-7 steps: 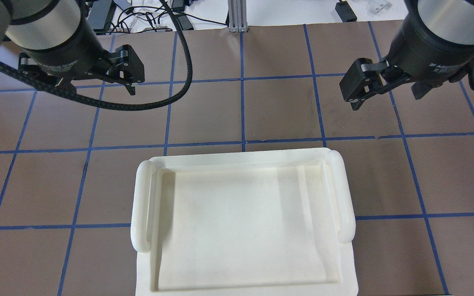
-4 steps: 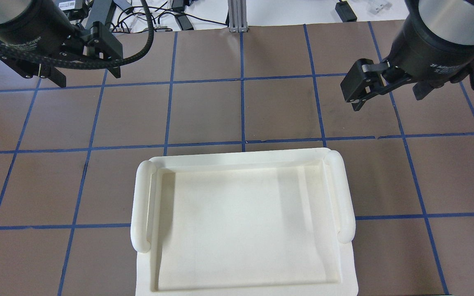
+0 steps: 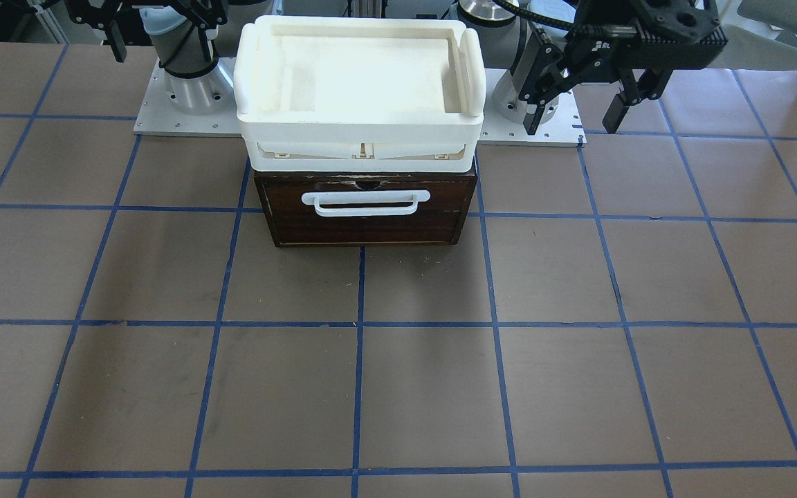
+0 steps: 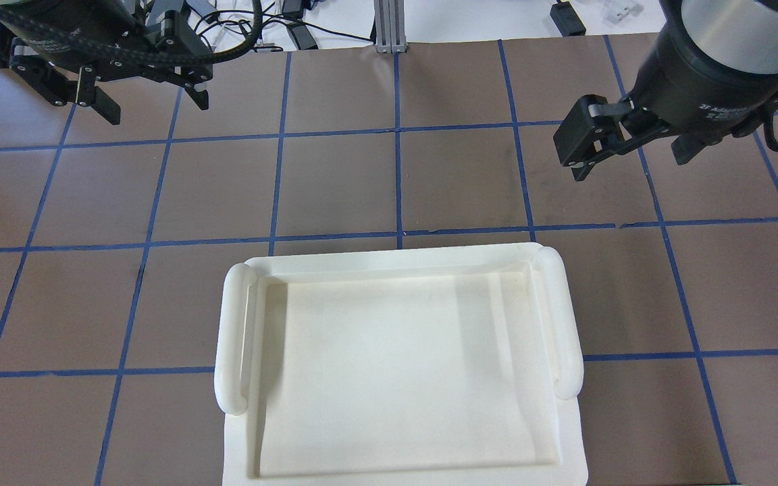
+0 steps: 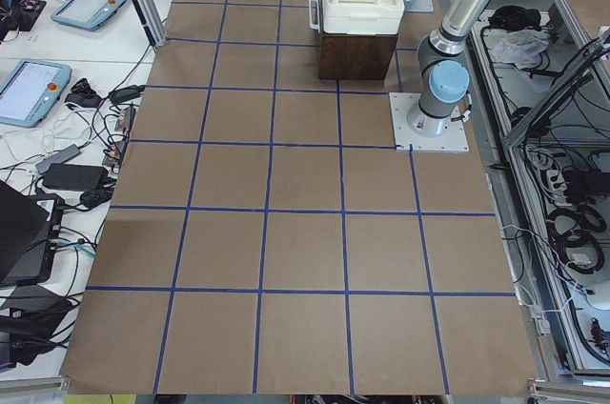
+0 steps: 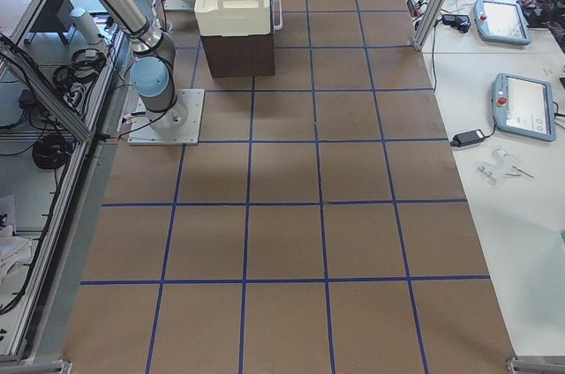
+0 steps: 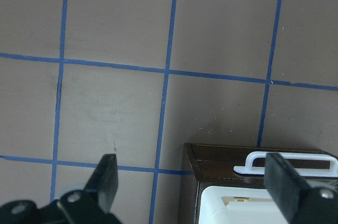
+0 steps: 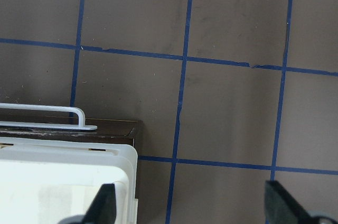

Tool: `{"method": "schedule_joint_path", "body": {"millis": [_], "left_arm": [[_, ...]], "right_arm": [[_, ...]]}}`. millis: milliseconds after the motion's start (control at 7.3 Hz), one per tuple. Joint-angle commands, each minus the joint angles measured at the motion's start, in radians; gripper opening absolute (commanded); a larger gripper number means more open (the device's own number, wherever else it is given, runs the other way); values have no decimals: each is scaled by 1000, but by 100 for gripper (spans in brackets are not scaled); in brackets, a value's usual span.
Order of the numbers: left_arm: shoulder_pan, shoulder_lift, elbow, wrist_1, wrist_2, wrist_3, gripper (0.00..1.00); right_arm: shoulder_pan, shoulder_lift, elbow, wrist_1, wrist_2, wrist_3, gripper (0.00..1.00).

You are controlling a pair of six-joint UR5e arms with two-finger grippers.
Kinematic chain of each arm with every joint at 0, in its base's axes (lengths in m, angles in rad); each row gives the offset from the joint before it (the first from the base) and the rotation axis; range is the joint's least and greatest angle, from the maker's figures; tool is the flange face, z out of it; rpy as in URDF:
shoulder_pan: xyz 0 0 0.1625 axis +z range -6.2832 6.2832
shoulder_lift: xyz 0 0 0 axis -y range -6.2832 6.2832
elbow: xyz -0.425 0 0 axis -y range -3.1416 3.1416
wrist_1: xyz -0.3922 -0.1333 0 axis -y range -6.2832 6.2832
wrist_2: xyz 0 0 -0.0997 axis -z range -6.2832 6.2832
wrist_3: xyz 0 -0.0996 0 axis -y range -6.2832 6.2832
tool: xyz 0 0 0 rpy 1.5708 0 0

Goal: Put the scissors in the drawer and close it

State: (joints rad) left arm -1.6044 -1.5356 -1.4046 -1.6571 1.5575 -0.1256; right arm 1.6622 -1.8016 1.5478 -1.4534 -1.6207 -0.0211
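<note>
The drawer [image 3: 367, 225] is shut, its dark brown front and white bar handle [image 3: 367, 203] facing away from me. It also shows in the left wrist view [image 7: 222, 161] and the right wrist view [image 8: 113, 129]. The scissors show in no view. My left gripper [image 4: 152, 101] is open and empty, high above the table beyond the drawer's left side; it also shows in the front view [image 3: 573, 119]. My right gripper [image 4: 632, 152] is open and empty, above the table beyond the drawer's right side.
A white plastic tray [image 4: 234, 337] sits empty on top of the drawer cabinet. Cables and power bricks [image 4: 247, 27] lie past the table's far edge. Tablets [image 6: 521, 100] lie on side benches. Brown mat with blue grid tape covers the table.
My left gripper has moved away from the drawer, toward the far left of the table. My right gripper has barely shifted.
</note>
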Motion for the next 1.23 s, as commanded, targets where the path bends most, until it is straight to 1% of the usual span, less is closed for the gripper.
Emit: {"method": "schedule_joint_path", "body": {"millis": [0, 274, 411, 548, 959, 1096], "left_arm": [[-32, -9, -46, 14, 51, 14, 100], [-32, -11, -51, 16, 52, 20, 100], [-31, -12, -50, 84, 47, 84, 100], [-32, -15, -37, 150, 53, 102, 100], [-40, 1, -22, 140, 39, 75, 100], [-48, 14, -20, 123, -3, 75, 100]], "right_arm": [[-4, 2, 0, -8, -2, -2, 100], [2, -7, -2, -4, 2, 1, 100], [1, -16, -2, -10, 8, 0, 100], [2, -13, -2, -5, 1, 0, 100], [2, -15, -2, -10, 7, -2, 100], [2, -13, -2, -10, 7, 0, 100]]}}
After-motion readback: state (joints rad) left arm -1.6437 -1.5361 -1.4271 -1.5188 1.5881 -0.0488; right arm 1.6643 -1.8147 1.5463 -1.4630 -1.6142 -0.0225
